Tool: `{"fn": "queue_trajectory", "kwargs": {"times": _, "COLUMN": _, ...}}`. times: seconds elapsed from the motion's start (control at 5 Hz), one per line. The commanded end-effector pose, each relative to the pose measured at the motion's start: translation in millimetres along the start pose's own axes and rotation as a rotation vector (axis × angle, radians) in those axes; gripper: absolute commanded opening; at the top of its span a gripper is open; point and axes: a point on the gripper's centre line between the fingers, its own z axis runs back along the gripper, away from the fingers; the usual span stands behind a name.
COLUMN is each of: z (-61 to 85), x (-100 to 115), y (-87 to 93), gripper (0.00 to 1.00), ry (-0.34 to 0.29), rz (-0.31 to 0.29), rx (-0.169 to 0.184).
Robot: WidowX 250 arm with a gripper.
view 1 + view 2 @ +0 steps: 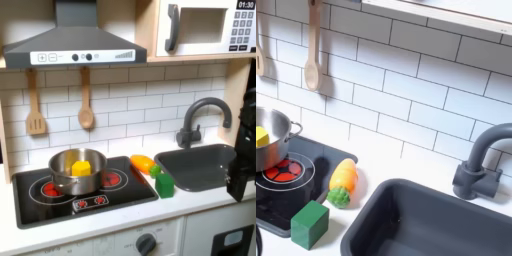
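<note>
While nothing hangs from the pincer as far as the first exterior view shows, every loose thing lies to the left of the sink, so the work looks barely begun. Farthest left of the sink in both exterior views, a steel pot sits on the stove with a yellow piece inside. Nearer the sink lie the carrot and the green block, both on the desk just beside the sink's left rim, the block in front of the carrot. The faucet rises behind the sink. The pincer hangs at the sink's right edge, well apart from the block; whether its fingers are apart or together I cannot tell.
</note>
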Motion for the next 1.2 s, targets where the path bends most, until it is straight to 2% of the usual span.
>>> {"fn": "queue_trajectory", "kwargs": {"times": 0.0, "z": 0.2, "x": -0.2, "y": 0.0, "gripper": 1.00, "ry": -0.002, "rz": 0.000, "rx": 0.000}}
{"fn": "queue_trajectory", "kwargs": {"times": 0.6, "z": -8.8, "x": 13.8, "y": 8.6, "gripper": 1.00, "ry": 0.027, "rz": 0.010, "rx": 0.009}}
{"fn": "queue_trajectory", "kwargs": {"times": 0.8, "z": -9.5, "x": 19.8, "y": 10.9, "gripper": 1.00, "ry": 0.024, "rz": 0.002, "rx": 0.022}}
{"fn": "queue_trajectory", "kwargs": {"times": 1.0, "z": -8.9, "x": 30.5, "y": 13.2, "gripper": 1.00, "ry": 0.016, "rz": -0.005, "rx": 0.021}}
